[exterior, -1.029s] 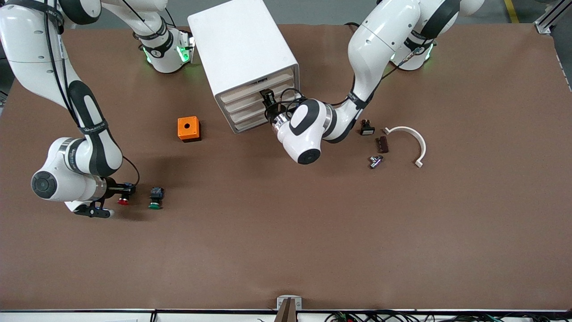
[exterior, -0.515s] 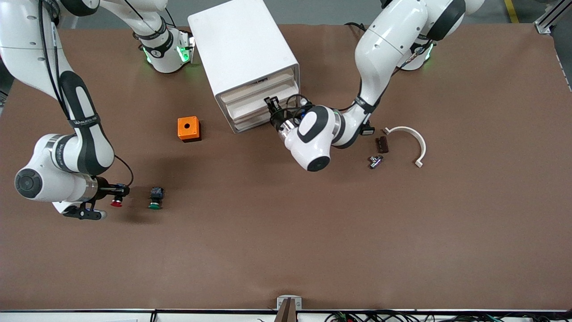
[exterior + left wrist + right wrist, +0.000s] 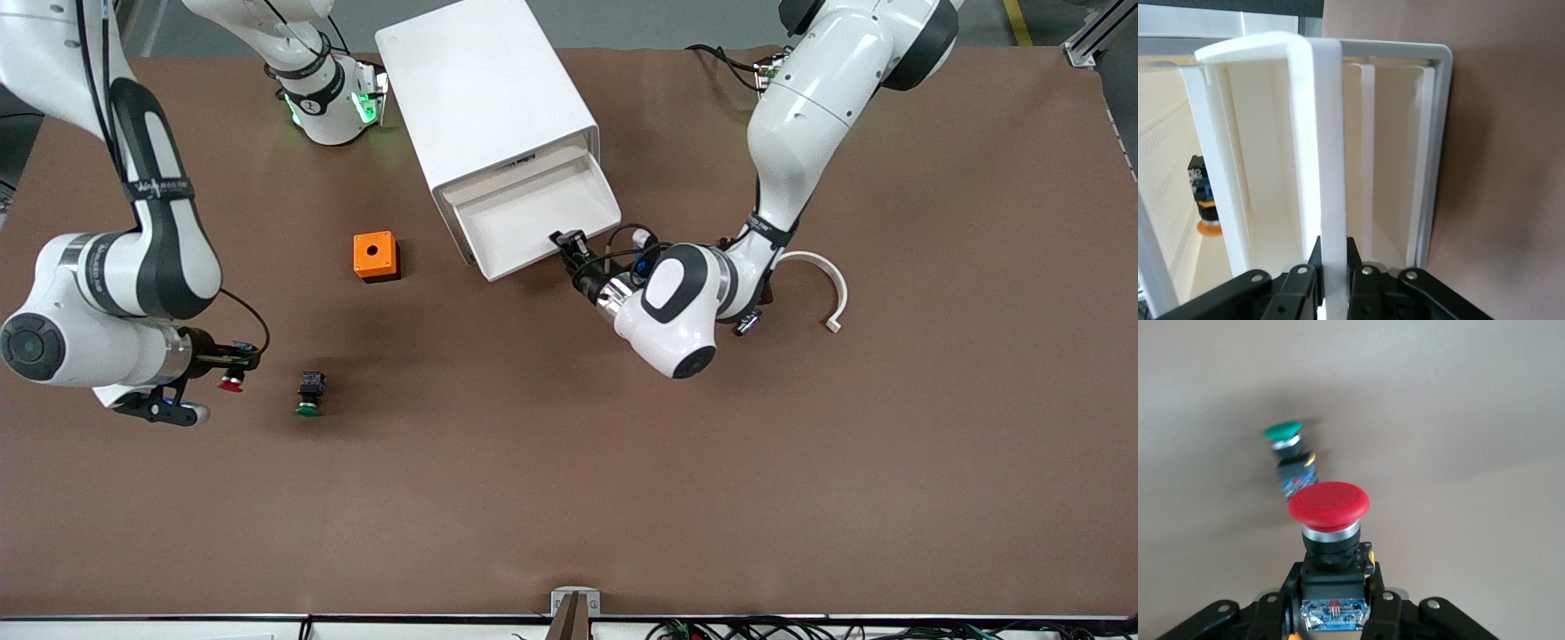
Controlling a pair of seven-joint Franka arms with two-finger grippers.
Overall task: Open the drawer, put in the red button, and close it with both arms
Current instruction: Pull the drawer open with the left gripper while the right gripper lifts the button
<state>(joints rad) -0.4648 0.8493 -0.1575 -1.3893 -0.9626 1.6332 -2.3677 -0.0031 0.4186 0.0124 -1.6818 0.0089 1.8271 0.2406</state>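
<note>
Drawer (image 3: 533, 213), second from the top of the white cabinet (image 3: 484, 89) near the desk's (image 3: 569, 489) robot-side edge, stands pulled out. The left claw (image 3: 569, 242) pinches its front lip. The right claw (image 3: 238, 364) grips the red button (image 3: 231, 383) by its black body, lifted over the desk toward the right arm's end, beside the green button (image 3: 308, 394) lying there.

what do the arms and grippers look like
Both arms are glossy white with rounded shells, black joint bands and small grey lettering. The left gripper and right gripper are black two-finger units with screws. Thin black cables loop by each wrist; green lights glow at one base.
</note>
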